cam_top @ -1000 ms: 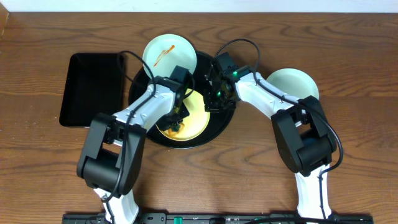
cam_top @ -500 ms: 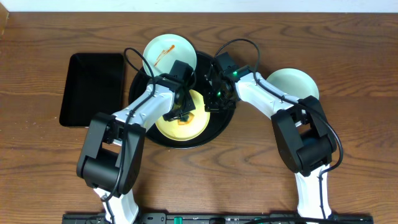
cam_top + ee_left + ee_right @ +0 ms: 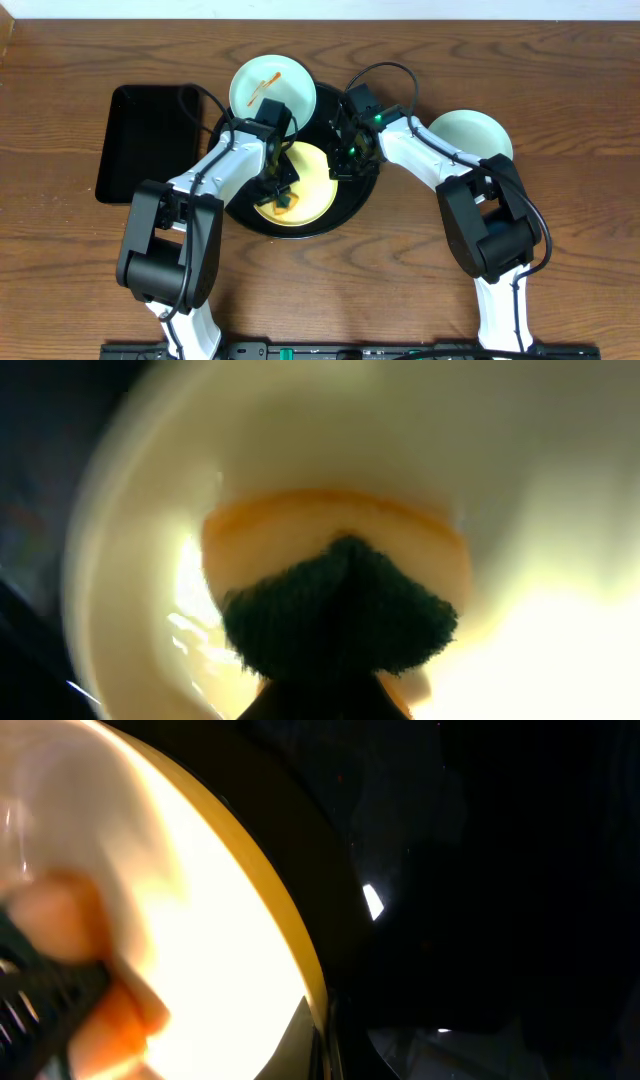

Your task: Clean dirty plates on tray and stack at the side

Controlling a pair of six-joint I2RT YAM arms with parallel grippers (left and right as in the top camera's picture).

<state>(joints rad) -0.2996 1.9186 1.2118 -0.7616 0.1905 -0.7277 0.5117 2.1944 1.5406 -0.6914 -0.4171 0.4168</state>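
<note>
— On the round black tray (image 3: 352, 205) mid-table, what lies under the left gripper (image 3: 276, 195)?
— The yellow plate (image 3: 318, 188). That claw is clenched on a dark green and orange sponge.
— And the right gripper (image 3: 345, 160)?
— Clenched at the plate's right rim; whether it pinches the rim, I cannot tell. A streaked blue-green plate (image 3: 270, 85) sits at the tray's far rim, and a clean pale plate (image 3: 470, 135) on the table, right.

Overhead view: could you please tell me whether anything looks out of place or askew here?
The streaked blue-green plate straddles the upper-left rim of the round black tray, partly outside rather than flat inside. The orange on the yellow plate around the dark pad is the sponge itself. Nothing looks broken.
</note>
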